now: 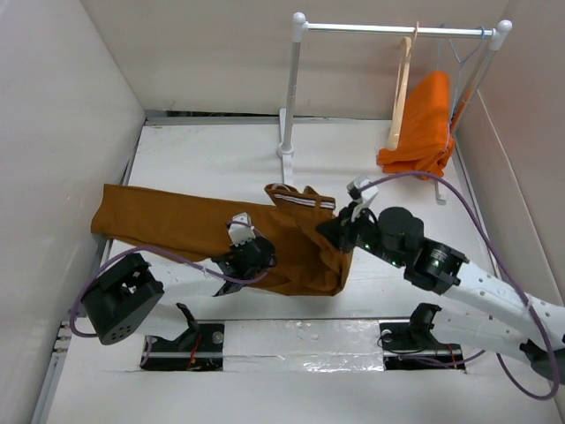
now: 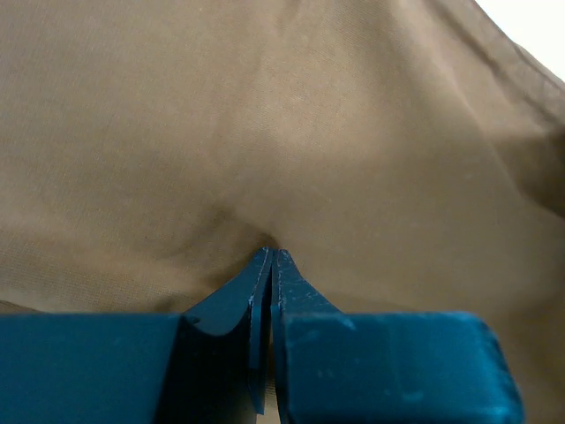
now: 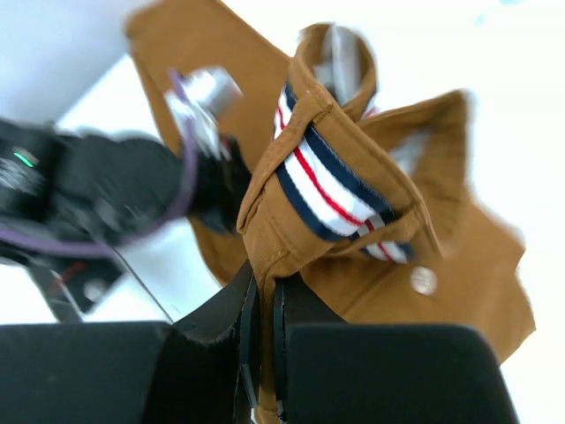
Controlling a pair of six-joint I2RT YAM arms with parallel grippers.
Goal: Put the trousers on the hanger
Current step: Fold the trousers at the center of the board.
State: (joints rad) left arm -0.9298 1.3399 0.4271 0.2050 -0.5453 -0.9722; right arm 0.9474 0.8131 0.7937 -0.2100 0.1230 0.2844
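With trousers (image 1: 177, 221) lying left-centre on table (image 1: 229, 150): left gripper (image 2: 271, 256) jaws pressed together on cloth fold, right gripper (image 3: 265, 291) pinching waistband (image 3: 327, 177) edge. Hold both pinches firm, lift only the right one, carry far-right toward wooden hanger (image 1: 402, 88) on rail (image 1: 380, 29); avoid dragging legs.
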